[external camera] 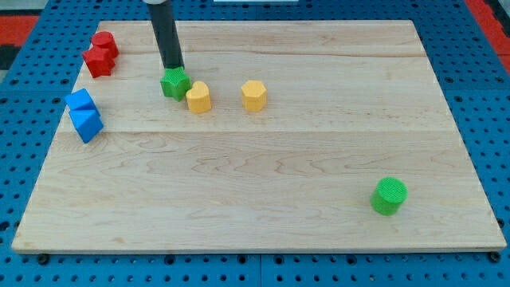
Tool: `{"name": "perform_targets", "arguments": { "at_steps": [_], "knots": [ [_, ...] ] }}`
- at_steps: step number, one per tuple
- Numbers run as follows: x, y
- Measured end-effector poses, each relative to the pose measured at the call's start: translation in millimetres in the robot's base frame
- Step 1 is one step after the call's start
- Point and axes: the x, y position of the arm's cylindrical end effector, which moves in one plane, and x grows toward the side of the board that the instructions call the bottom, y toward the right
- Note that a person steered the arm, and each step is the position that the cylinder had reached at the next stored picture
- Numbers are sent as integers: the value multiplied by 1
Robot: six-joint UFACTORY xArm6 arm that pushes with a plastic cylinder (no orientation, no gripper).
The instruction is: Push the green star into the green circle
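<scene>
The green star (174,84) lies on the wooden board (263,159) at the upper left. My tip (172,68) stands at the star's top edge, touching or nearly touching it. The green circle (389,195), a short cylinder, sits far off at the lower right of the board. A yellow block (198,97) sits right against the star's lower right side.
A second yellow hexagonal block (254,95) lies to the right of the first. Two red blocks (100,54) sit at the upper left corner. Two blue blocks (84,115) sit at the left edge. Blue pegboard surrounds the board.
</scene>
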Motion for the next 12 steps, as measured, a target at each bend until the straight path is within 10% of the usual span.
{"name": "perform_targets", "arguments": {
  "at_steps": [5,12],
  "knots": [
    [119,13],
    [106,107]
  ]
}}
